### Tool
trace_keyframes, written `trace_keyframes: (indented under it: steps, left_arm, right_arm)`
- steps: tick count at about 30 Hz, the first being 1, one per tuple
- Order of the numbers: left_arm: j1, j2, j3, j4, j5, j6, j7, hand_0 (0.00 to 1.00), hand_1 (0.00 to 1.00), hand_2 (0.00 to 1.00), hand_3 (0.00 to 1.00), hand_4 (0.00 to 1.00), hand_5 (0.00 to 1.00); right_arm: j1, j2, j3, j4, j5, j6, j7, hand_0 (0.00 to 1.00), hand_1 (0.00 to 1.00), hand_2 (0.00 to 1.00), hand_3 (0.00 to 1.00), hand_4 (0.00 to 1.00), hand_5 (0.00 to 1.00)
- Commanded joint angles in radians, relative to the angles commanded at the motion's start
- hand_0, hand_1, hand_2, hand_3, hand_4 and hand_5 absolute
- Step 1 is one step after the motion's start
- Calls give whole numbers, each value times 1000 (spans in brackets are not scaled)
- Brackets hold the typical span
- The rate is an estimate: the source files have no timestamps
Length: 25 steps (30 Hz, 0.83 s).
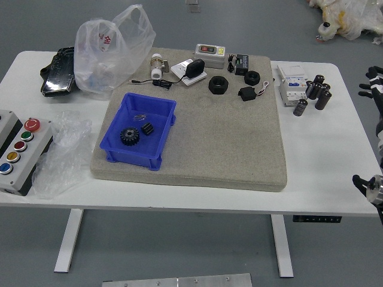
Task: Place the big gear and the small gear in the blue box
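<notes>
big gear (130, 136) and small gear (148, 128) inside blue box (133, 159), box on grey board (224, 146), my right hand (373, 84) at right edge

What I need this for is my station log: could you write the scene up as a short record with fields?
box: blue plastic, rectangular, on the square grey-beige board
box contents: big round black toothed gear; small black gear; small metal piece
task state: both gears in box
right hand: black, five-fingered, at right picture edge, partly cut off
left hand: not in view
board's far side: two black rings
</notes>
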State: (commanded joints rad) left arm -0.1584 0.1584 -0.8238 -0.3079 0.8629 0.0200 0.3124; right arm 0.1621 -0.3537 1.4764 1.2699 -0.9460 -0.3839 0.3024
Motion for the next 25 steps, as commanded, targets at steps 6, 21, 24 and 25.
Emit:
trace_keyframes:
  steps: [6,21,24,25]
  left_arm:
    - [-2,-2,-12,0,13,10,-5,647,263,355,686,689,327]
    - [-9,2,-13,0,24,30,-34,653,445,500,689,690,322]
    - [-12,-1,-11,1,25,29,-37,654,475,516,691,690,322]
    - [-14,-2,-13,2,28,29,-39,654,475,516,691,690,322]
  right_arm:
    - [-12,6,21,3,6,2,6,471,491,571,620,834,552]
    - [-3,17,2,14,61,26,29,464,486,569,619,825,549]
    - [1,15,2,19,65,28,31,459,478,559,618,821,547]
    - [4,14,2,20,67,28,32,459,478,559,618,821,547]
